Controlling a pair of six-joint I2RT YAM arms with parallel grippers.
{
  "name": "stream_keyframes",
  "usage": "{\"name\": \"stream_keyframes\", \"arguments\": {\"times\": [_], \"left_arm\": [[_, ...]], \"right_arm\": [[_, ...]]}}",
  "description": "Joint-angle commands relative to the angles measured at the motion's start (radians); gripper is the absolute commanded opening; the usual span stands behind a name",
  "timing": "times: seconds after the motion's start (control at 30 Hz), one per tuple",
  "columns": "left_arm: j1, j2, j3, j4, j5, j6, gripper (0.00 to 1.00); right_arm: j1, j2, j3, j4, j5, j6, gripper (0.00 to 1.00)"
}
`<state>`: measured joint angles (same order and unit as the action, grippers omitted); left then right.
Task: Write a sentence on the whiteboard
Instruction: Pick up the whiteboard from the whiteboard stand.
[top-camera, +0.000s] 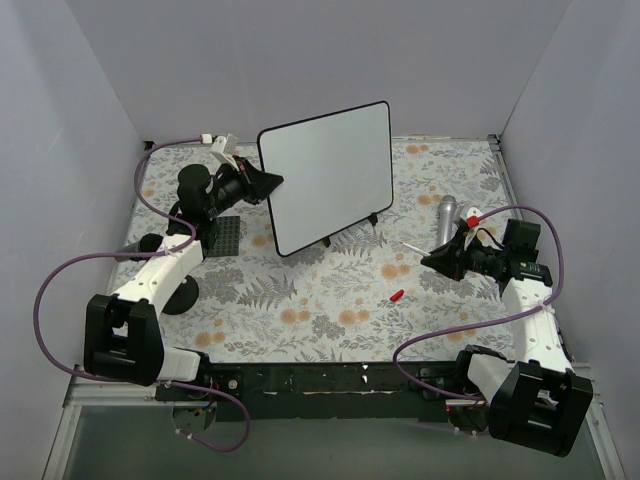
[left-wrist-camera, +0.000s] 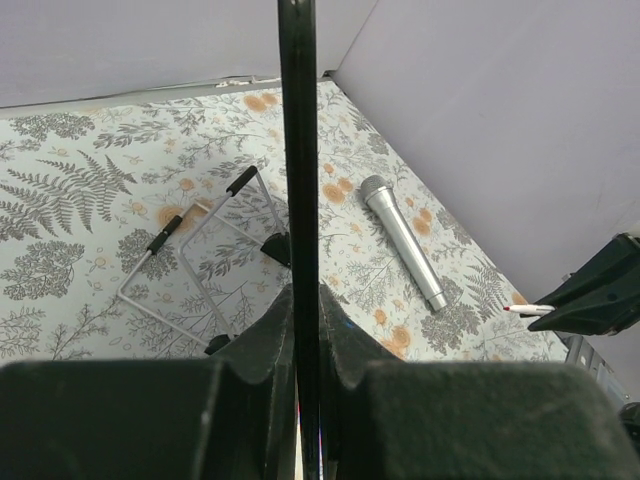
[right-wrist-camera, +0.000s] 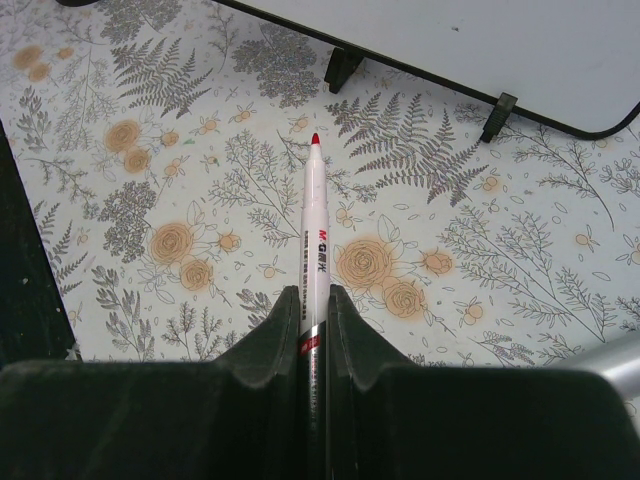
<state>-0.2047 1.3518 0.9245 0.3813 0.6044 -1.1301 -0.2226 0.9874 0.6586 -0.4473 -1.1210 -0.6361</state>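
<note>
Whiteboard (top-camera: 330, 175) upright, upper centre, face blank. L gripper (top-camera: 272, 183) pinched shut on its left edge. R gripper (right-wrist-camera: 312, 297) clamps uncapped red marker (right-wrist-camera: 314, 220). Step: pre-writing; next, bring tip to board.

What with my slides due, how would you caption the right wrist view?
Right pincer holds an uncapped red marker, tip toward the whiteboard.

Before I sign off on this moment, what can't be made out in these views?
- Back face of the whiteboard: turned away in the top view, edge-on in the left wrist view.
- Its upper part: cut off by the right wrist view's top edge.
- Rear end of the marker: hidden inside the right claw.
- Pads of the left claw: hidden against the whiteboard's rim.
</note>
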Motion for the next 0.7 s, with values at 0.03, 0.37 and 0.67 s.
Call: {"name": "stream_keyframes", "arguments": {"times": [0.03, 0.37, 0.67], "left_arm": [[0.001, -0.077, 0.074, 0.235, 0.017, -0.063, 0.00], [-0.001, -0.062, 0.094, 0.287, -0.017, -0.097, 0.00], [-0.001, -0.036, 0.135, 0.317, -0.066, -0.140, 0.00]], "right_arm": [[-0.006, -0.003, 0.042, -0.008, -0.007, -0.013, 0.01], [-0.004, -0.006, 0.042, -0.007, -0.008, -0.014, 0.01], [-0.006, -0.004, 0.042, -0.008, -0.008, -0.014, 0.01]]}}
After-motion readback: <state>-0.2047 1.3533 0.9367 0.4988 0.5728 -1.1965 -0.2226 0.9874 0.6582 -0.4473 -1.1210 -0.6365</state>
